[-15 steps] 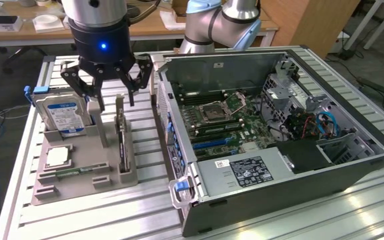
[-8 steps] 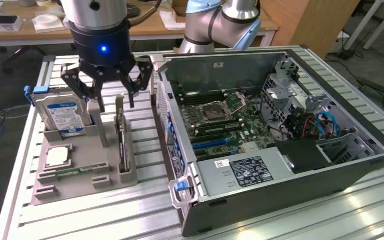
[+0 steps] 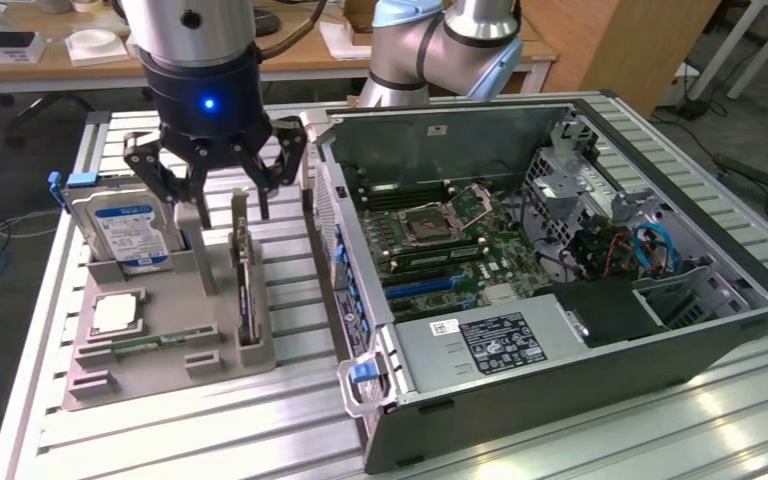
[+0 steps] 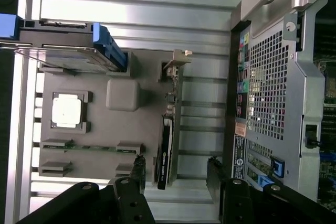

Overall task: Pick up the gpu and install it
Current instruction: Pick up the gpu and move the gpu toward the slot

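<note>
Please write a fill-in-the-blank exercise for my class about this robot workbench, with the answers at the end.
1. The tool hangs above the gpu with its jaws ____.
2. The gpu stands on its ____ in the gray holder.
3. The label on the hard drive is white and ____.
Missing words: open; edge; blue.

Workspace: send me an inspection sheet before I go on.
Surface: slatted metal table, grey parts holder on it.
Job's things: gpu standing on edge in the holder; open computer case beside it.
Clutter: hard drive, processor and memory stick in the holder.
Gripper: open, over the gpu, holding nothing.
Cables: blue and red ones inside the case.
Surroundings: wooden desk behind.
</note>
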Robot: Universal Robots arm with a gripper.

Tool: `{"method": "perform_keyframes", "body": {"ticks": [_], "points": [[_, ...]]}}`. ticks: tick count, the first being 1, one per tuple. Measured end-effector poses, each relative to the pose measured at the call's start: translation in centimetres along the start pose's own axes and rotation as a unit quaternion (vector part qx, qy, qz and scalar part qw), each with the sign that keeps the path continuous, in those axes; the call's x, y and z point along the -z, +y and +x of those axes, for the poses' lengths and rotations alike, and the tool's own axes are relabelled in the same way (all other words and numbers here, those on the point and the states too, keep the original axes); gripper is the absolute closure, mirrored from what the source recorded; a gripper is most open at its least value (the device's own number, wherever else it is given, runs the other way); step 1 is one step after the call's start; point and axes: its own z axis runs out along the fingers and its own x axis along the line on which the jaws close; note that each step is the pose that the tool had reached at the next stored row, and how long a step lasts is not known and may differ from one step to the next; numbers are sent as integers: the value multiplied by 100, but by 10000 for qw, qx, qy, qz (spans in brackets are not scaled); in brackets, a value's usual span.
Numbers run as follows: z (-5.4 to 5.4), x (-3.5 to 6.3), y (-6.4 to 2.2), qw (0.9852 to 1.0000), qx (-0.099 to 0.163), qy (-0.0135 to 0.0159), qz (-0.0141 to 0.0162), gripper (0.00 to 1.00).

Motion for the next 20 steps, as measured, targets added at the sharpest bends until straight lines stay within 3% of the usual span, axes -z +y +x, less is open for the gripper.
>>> {"method": "perform_keyframes", "body": {"ticks": [13,20], "points": [[1,-47,-18,10000,-9,-2,0,41],[3,-117,-26,9996,-288,-22,6,41]]}}
